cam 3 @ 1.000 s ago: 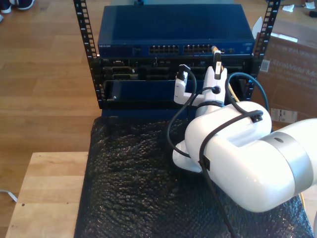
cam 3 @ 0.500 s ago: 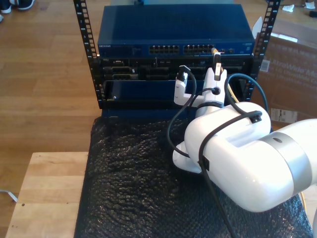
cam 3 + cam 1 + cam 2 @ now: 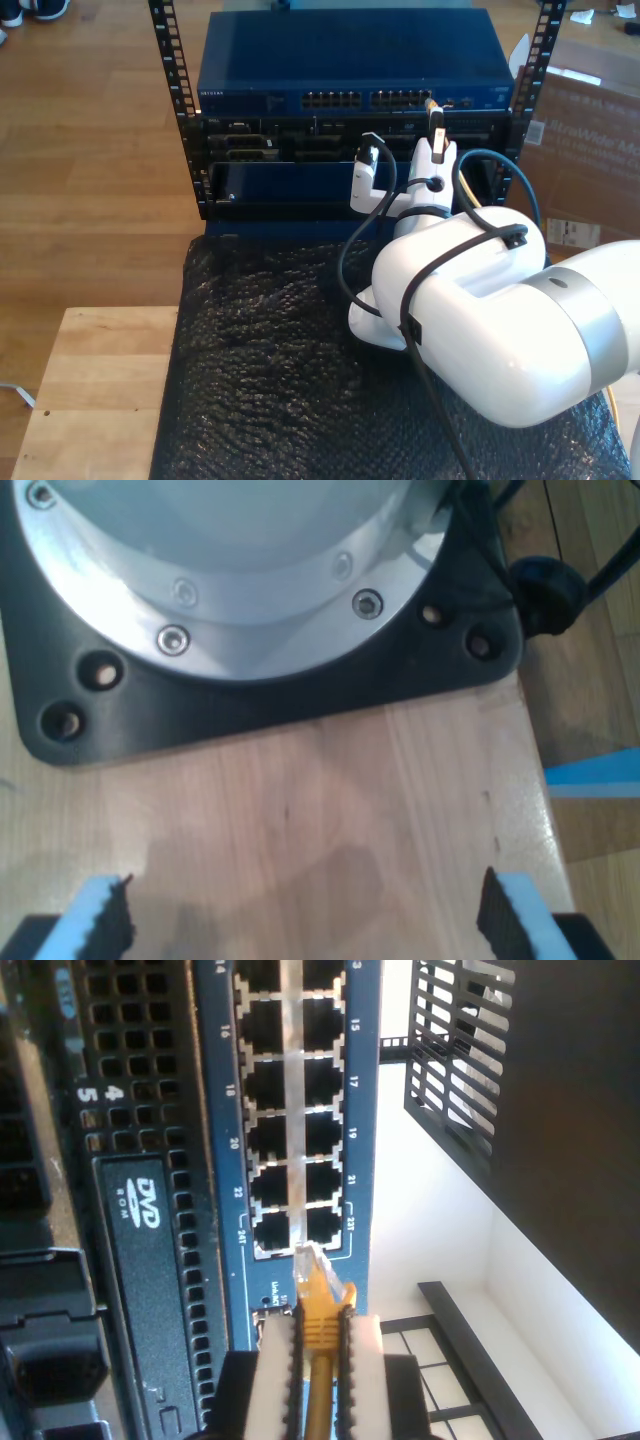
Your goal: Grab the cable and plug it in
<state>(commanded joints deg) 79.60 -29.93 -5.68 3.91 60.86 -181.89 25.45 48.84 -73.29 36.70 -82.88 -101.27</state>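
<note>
My second gripper (image 3: 318,1380) pinches the cable (image 3: 318,1400), its plug (image 3: 318,1285) just short of the switch (image 3: 350,60) ports, at twelve o'clock from the arm. Insertion is underway; next, line up and push. My first gripper (image 3: 300,920) gapes wide over the table (image 3: 330,800).

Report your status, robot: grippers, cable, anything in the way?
My second gripper shut on the cable, plug just short of the switch ports. My first gripper open over the wooden table. Nothing blocking.
</note>
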